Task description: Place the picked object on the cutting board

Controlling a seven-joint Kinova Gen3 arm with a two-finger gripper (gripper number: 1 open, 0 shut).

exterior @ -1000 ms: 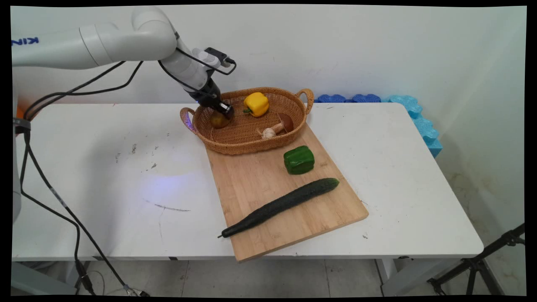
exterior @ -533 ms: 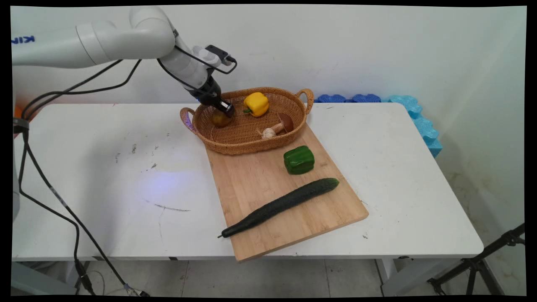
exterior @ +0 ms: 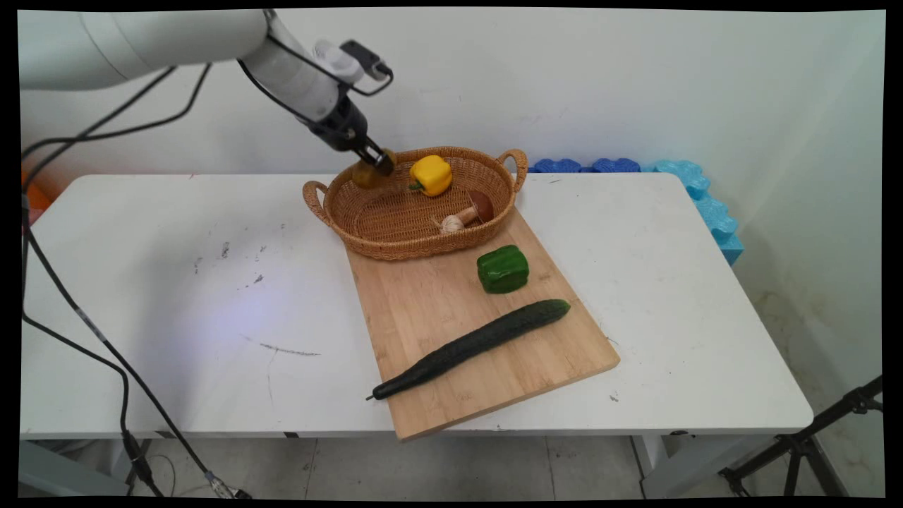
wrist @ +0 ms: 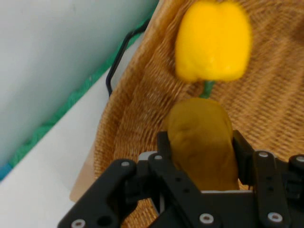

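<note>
1 brownish potato [wrist: 202, 142] clamped between the claw's [exterior: 379, 161] 2 fingers, hanging above the left rear part of the wicker basket [exterior: 395, 243], clear of its floor. Inside the basket: yellow pepper [exterior: 431, 174] just beside the potato, mushroom [exterior: 474, 208], garlic bulb [exterior: 451, 224]. Basket sits partly on the cutting board [exterior: 423, 303], which also carries a green pepper [exterior: 502, 269] and cucumber [exterior: 473, 343], all on the white surface [exterior: 176, 282]. Risk: potato is rounded and smooth, so it could slip or rotate out of the pinch; a low sideways swing could clip the basket rim or nudge the yellow pepper.
</note>
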